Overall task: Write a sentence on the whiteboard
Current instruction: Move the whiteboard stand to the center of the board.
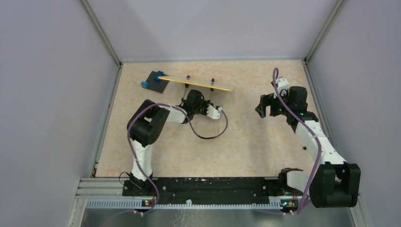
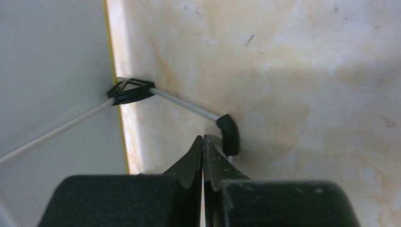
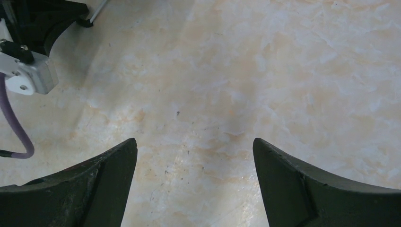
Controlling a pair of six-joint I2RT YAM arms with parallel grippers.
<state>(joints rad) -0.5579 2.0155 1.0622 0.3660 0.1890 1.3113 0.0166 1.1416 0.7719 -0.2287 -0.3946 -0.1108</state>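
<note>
The black-and-white left arm [image 1: 146, 127] folds sharply at its elbow, forearm reaching forward and rightward, its jaws pressed fully together. The black-and-white right arm [image 1: 314, 137] stretches forward, wrist turned leftward, its jaws spread wide and empty.

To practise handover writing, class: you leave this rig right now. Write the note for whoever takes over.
Left gripper: shut, nothing seen in it, beside the whiteboard's clip foot.
Right gripper: open, empty, above the table, apart from the board.
Whiteboard stands on edge at the far left, one end at the dark plate.
Done: no writing visible; the face in view is blank, no marker seen.
Left: the sentence, it seems.
</note>
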